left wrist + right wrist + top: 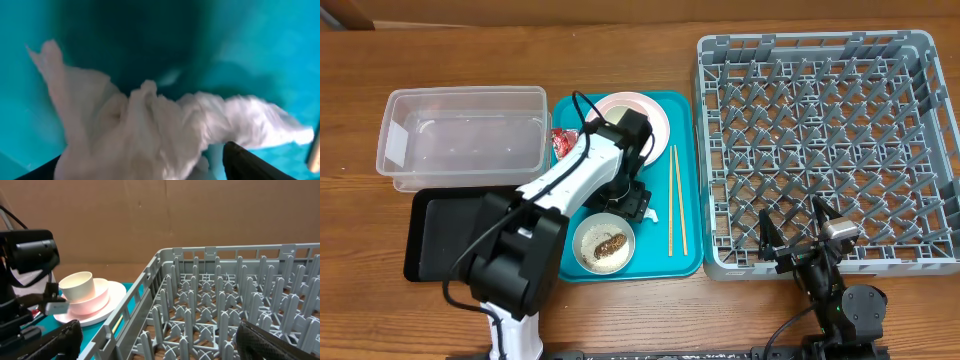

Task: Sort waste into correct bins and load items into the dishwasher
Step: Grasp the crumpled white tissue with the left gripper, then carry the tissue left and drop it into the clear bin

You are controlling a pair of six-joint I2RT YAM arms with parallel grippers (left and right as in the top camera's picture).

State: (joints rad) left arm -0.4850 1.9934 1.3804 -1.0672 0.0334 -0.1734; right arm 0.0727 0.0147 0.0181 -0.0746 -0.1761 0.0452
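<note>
Hovering low over the teal tray (pixel 660 258), the left gripper (pixel 145 165) holds its jaws wide either side of a crumpled tissue (pixel 150 130) lying there: light, soft, easily squashed, likely best pinched at its bunched middle.

Three viewpoints: one fixed overhead, two on the wrists.
Overhead: far off, straight down on the whole table (pixel 620 50). Left wrist: pressed close and blurred, seemingly facing down on the tissue (pixel 150 135) and teal tray (pixel 250 50). Right wrist: low at the near rim of the dish rack (pixel 225 305), facing across it; shares rack and pink plate (pixel 120 292) with overhead.
</note>
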